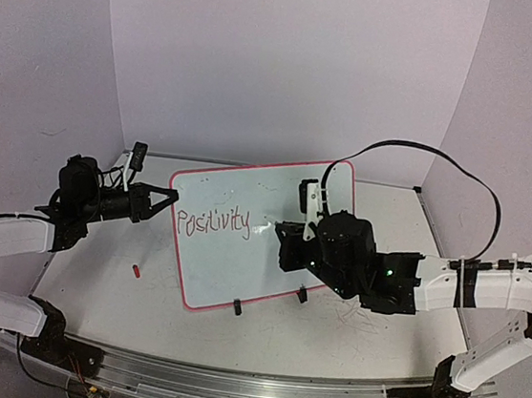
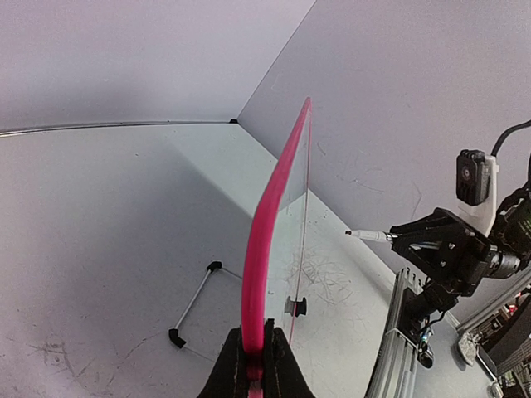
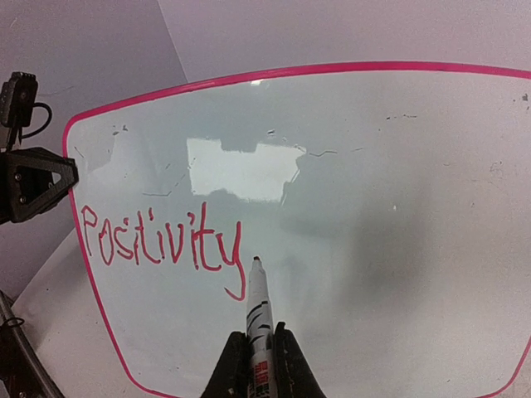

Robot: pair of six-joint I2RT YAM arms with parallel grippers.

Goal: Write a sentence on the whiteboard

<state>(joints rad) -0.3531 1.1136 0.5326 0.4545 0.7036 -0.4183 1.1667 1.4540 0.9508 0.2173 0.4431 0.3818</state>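
The whiteboard stands tilted on the table, glossy white with a pink rim. My left gripper is shut on its left edge, the rim pinched between the jaws. Red lettering reads "Positivity", the sentence as it stands. My right gripper is shut on a white marker with black stripes. The marker's tip points at the board just right of the "y" tail. In the left wrist view the marker stops a little short of the board's face.
A small red cap lies on the table left of the board. Two black clip feet hold the board's lower edge. A wire stand sits behind the board. Pale walls close three sides; a metal rail runs along the near edge.
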